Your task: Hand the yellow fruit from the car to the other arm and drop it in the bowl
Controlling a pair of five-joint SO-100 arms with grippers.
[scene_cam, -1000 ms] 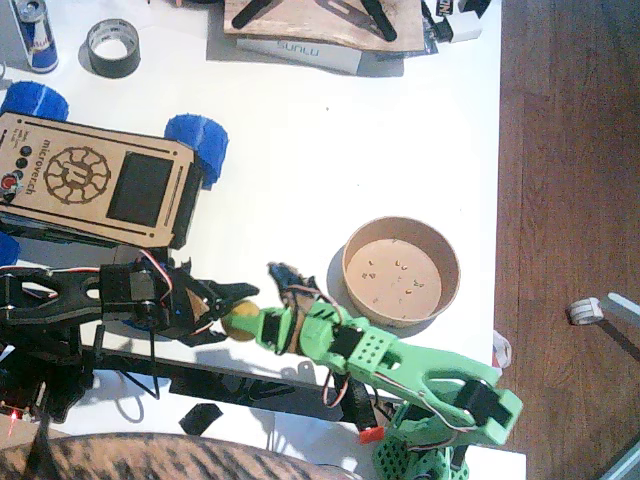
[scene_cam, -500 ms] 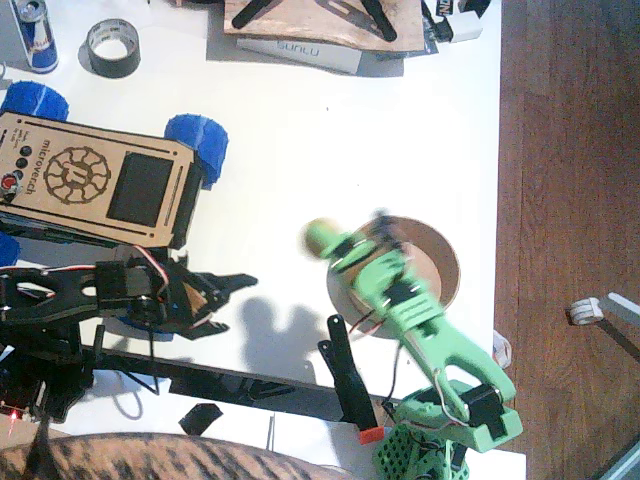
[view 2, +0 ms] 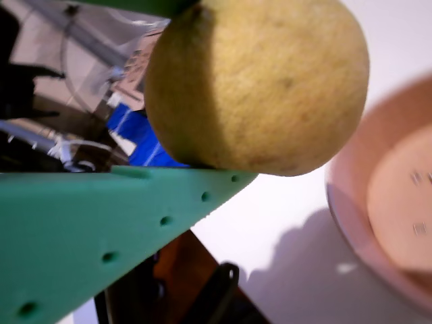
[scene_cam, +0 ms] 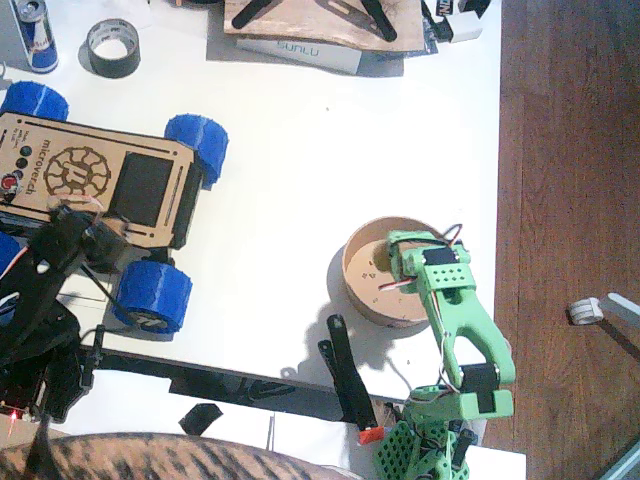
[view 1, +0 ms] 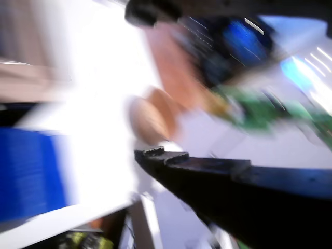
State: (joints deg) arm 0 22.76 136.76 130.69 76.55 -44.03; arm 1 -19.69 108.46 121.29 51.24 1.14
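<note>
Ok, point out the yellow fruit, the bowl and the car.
yellow fruit point(view 2: 260, 81): a wrist view, middle of its rind.
bowl point(scene_cam: 352, 268): fixed view, left rim.
car point(scene_cam: 75, 178): fixed view, engraved gear emblem on its wooden top.

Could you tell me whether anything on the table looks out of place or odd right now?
Nothing stands out. The green gripper holds the yellow fruit beside the bowl, and the car stands level.
</note>
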